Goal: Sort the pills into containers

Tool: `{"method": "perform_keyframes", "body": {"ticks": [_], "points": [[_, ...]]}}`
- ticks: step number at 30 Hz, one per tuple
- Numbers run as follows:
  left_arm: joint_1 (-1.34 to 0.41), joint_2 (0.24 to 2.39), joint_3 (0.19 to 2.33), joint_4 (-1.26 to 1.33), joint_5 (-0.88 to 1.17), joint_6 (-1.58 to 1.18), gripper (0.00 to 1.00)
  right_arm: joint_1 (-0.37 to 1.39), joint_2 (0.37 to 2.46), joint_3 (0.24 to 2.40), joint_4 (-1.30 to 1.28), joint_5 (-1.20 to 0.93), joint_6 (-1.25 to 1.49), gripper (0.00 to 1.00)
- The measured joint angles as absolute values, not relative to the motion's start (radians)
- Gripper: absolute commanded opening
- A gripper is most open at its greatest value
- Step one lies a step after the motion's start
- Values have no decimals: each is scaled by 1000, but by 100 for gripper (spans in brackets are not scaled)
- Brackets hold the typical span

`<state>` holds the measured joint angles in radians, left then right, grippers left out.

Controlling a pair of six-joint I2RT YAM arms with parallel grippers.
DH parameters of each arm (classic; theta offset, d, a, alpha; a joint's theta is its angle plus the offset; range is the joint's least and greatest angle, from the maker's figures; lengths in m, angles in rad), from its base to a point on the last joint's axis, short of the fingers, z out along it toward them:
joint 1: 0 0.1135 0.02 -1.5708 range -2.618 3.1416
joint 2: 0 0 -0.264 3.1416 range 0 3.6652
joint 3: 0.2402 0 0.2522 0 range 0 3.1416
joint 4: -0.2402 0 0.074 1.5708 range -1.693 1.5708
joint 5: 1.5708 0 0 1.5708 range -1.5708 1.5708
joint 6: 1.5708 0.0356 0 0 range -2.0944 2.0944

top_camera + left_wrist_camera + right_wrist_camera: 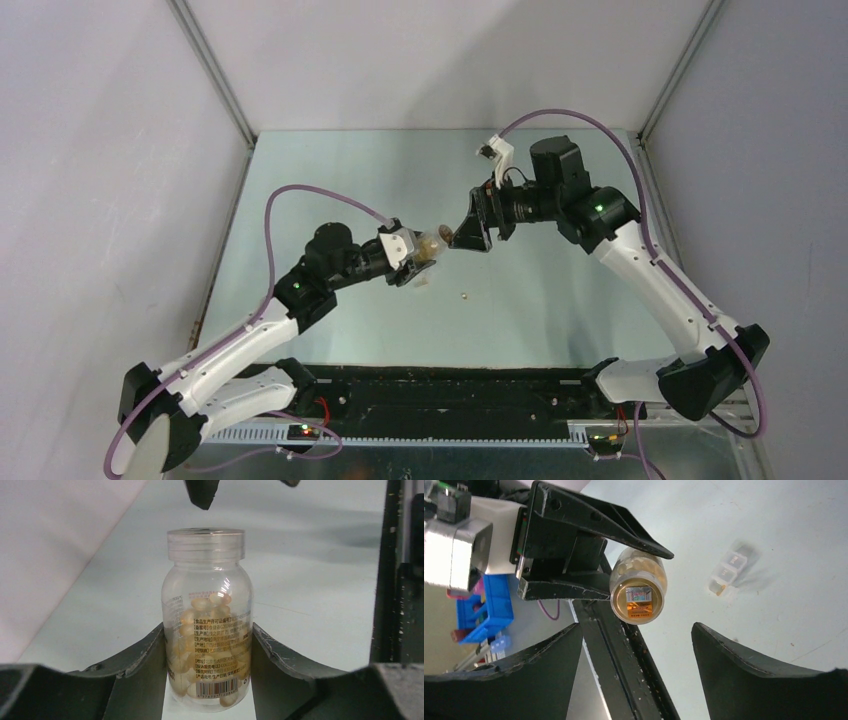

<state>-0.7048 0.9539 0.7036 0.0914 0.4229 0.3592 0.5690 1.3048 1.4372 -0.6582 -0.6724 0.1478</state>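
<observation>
At the cap (206,542), right end effector (636,626) stood apart, probably to unscrew it; left end effector (425,257) clamped the bottle (207,630) steady.

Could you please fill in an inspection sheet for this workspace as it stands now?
Surface: pale grey-green table, smooth.
Job's things: white pill box lies on the table, blurred; pills sit inside a clear bottle with its cap on.
Clutter: one pale speck on the table, too small to identify.
Grippers: left gripper is shut on the bottle's body; right gripper is open, facing the capped end without touching it.
Cables: a purple cable arches above each arm.
Surroundings: plain pale walls; blue parts beyond the table edge.
</observation>
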Motion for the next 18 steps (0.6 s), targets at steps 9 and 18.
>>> {"method": "perform_keyframes", "body": {"ticks": [9,18], "points": [[-705,954,724,44,489,368,0,637,1383,1512,-745,-688,-4,72],[-704,955,728,39,494,368,0,644,1409,1523,-730,-655,88,36]]}}
